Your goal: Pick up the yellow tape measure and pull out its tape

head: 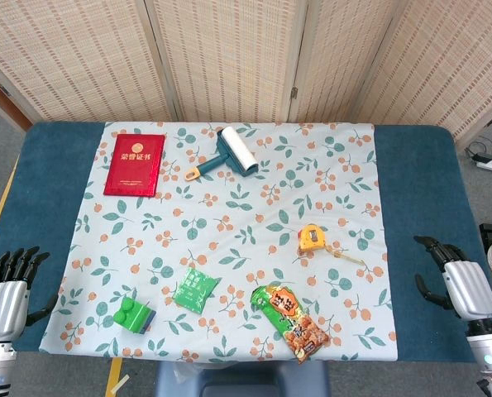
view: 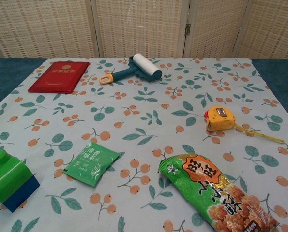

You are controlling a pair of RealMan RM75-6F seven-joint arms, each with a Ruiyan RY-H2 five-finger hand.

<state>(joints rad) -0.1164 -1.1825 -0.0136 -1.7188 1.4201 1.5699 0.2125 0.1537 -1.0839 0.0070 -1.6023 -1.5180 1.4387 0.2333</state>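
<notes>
The yellow tape measure (head: 312, 238) lies on the counter (head: 55, 157) at about four o'clock from the middle, some tape already out, with nothing holding it, because the left hand (head: 6, 291) and right hand (head: 456, 277) wait released at the near corners.

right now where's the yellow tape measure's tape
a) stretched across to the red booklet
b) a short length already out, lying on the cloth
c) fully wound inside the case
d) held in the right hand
b: the yellow tape measure sits on the floral cloth with a thin strip of tape trailing from it, and neither the left hand nor the right hand touches it.
</notes>
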